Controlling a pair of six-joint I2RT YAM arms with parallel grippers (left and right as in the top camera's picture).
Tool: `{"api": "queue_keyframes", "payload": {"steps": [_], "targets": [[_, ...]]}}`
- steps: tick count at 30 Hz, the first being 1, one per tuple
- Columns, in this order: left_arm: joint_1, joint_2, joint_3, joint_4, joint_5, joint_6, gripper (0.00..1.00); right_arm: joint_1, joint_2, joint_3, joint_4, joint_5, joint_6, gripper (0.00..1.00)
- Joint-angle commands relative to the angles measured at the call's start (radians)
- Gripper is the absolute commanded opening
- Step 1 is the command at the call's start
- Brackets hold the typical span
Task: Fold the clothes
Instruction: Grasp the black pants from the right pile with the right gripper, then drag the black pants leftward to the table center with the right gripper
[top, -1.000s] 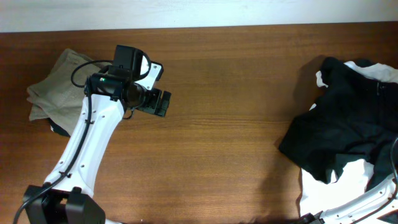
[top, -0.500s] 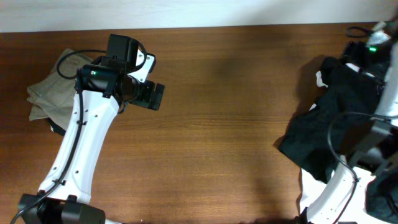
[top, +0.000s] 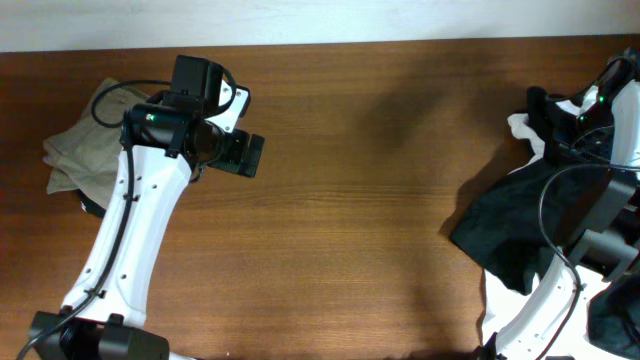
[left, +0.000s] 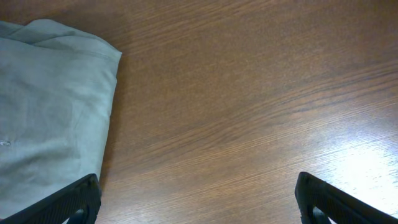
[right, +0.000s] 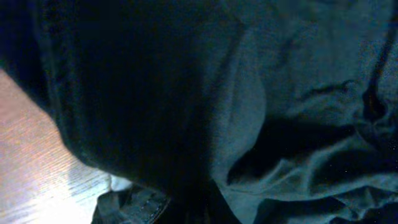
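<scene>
The clothes lie in two places. A black garment (top: 525, 230) is heaped at the table's right edge over a white shirt (top: 520, 126). A khaki-olive garment (top: 75, 140) lies folded at the far left and also shows in the left wrist view (left: 50, 112). My right gripper (top: 586, 108) is down in the top of the heap. Its wrist view is filled with black fabric (right: 236, 124), whose folds bunch toward the jaws and hide the fingers. My left gripper (left: 200, 202) is open over bare wood just right of the khaki garment, its fingertips (left: 81, 198) wide apart.
The wooden table (top: 380, 200) runs between the two piles. More white cloth (top: 515, 305) shows under the black heap near the front right edge. The right arm's cables (top: 548, 215) loop over the heap.
My right arm has come in over the heap and its gripper has shut in the black fabric, whose top edge has shifted. The left arm drew back slightly, then stayed still.
</scene>
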Motion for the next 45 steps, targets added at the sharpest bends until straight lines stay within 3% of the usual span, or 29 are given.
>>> {"api": "queue_keyframes", "payload": {"steps": [1,3,4,7,10,13,14,15,16,17,19,21,22,25,29,32,35,36,38,39,40,43,45], "targets": [[0.005,-0.009,0.016,0.002,0.014,-0.002,1.00,-0.005,-0.028,0.013,0.003,-0.111,-0.065,0.04],[0.008,-0.009,0.016,0.004,0.014,-0.019,1.00,0.000,-0.119,0.097,-0.011,-0.229,-0.067,0.04],[0.019,-0.009,0.025,0.000,0.015,-0.094,1.00,0.018,-0.183,0.139,-0.023,-0.257,-0.067,0.04],[0.066,-0.010,0.110,-0.067,0.017,-0.138,1.00,0.122,-0.365,0.249,-0.032,-0.250,-0.036,0.04],[0.169,-0.017,0.290,-0.177,0.010,-0.137,0.99,0.376,-0.455,0.262,-0.069,-0.254,-0.027,0.04],[0.278,-0.045,0.398,-0.222,0.010,-0.137,0.99,0.772,-0.354,0.258,-0.081,-0.257,-0.011,0.04],[0.294,-0.054,0.402,-0.222,0.010,-0.137,0.99,0.868,-0.321,0.258,-0.090,-0.257,-0.031,0.08],[0.317,-0.068,0.403,-0.222,0.010,-0.135,0.99,0.965,-0.293,0.258,-0.114,-0.257,-0.108,0.39],[0.329,-0.074,0.403,-0.223,0.011,-0.134,0.99,1.075,-0.282,0.258,-0.128,-0.225,-0.135,0.52],[0.329,-0.075,0.402,-0.222,0.012,-0.134,0.99,1.120,-0.289,0.262,-0.129,-0.123,-0.114,0.56],[0.323,-0.070,0.402,-0.218,0.087,-0.114,0.99,1.082,-0.348,0.262,-0.133,-0.010,-0.042,0.60],[0.276,-0.026,0.400,-0.204,0.260,0.004,0.99,0.946,-0.434,0.262,-0.136,-0.010,0.031,0.62],[0.245,0.006,0.397,-0.205,0.262,0.023,0.99,0.880,-0.468,0.262,-0.140,-0.013,0.089,0.62],[0.059,0.263,0.397,-0.186,0.355,0.126,0.99,0.658,-0.574,0.262,-0.151,-0.103,0.148,0.64],[-0.029,0.612,0.397,-0.084,0.376,0.127,0.98,0.546,-0.634,0.262,-0.201,-0.107,0.148,0.64],[-0.035,0.811,0.397,-0.036,0.513,0.126,0.76,0.536,-0.634,0.261,-0.227,-0.106,0.148,0.64],[-0.036,0.855,0.397,-0.027,0.520,0.103,0.68,0.536,-0.634,0.261,-0.240,-0.092,0.148,0.64],[-0.038,0.855,0.397,-0.030,0.520,0.103,0.58,0.536,-0.634,0.261,-0.240,-0.092,0.148,0.64],[-0.040,0.855,0.397,-0.029,0.519,0.103,0.17,0.536,-0.634,0.261,-0.241,-0.092,0.148,0.64],[-0.039,0.855,0.397,-0.031,0.481,0.093,0.01,0.536,-0.634,0.261,-0.241,-0.092,0.148,0.64],[-0.029,0.855,0.411,-0.049,0.376,0.033,0.01,0.536,-0.632,0.261,-0.240,-0.092,0.148,0.64],[0.071,0.853,0.570,-0.241,0.168,0.013,0.01,0.536,-0.602,0.253,-0.243,0.018,0.148,0.70],[0.212,0.853,0.724,-0.343,0.123,-0.026,0.01,0.502,-0.521,0.205,-0.245,0.029,0.148,0.69]]}}
